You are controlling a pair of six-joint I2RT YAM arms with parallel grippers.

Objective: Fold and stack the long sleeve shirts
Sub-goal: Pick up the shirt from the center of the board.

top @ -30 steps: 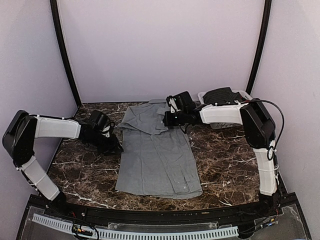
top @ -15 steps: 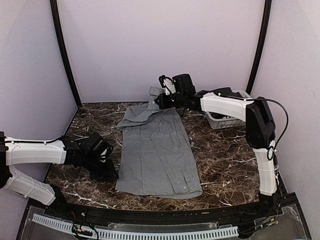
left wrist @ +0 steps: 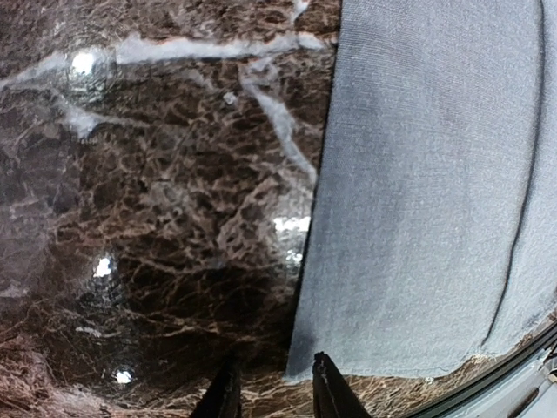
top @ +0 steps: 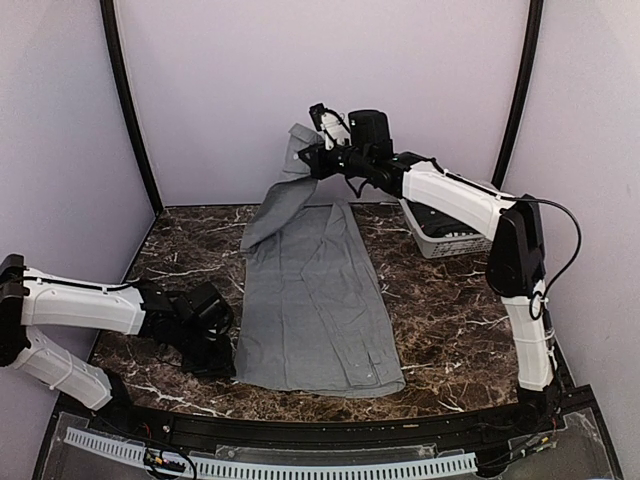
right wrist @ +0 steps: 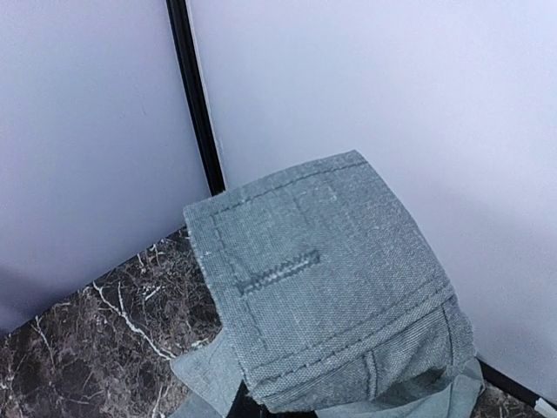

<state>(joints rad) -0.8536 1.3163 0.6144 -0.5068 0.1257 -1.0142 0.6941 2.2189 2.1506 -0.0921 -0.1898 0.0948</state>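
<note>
Mid-grey cloth button-front shirt [top: 315,300] lies lengthwise down the middle of the dark brown, white-veined marble table [top: 450,320], body flat and hem toward the arm bases. Its left edge runs straight, and the near-left hem corner sits close to the table's front rim. Bare marble lies open on both sides of the shirt, with more of it on the right. A white slatted plastic basket [top: 440,240] stands in the far right corner, partly behind the right arm and apart from the cloth.

Plain pale lilac walls [top: 320,80] close the table in on three sides, with thin black posts [top: 128,110] at the back corners. The glossy tabletop shows bright glints in the left wrist view.

One long sleeve [top: 275,205] rises from the shirt's far-left shoulder, clear of the table, to the right gripper [top: 312,160] high by the back wall. Those jaws are pressed together on the sleeve's end, and the stitched cuff [right wrist: 322,287] with its buttonhole drapes over the fingers and hides them in the right wrist view.

The left gripper [left wrist: 274,387] is low over the marble at the near-left hem corner. Its two dark fingertips stand a little apart with the hem corner between them.
</note>
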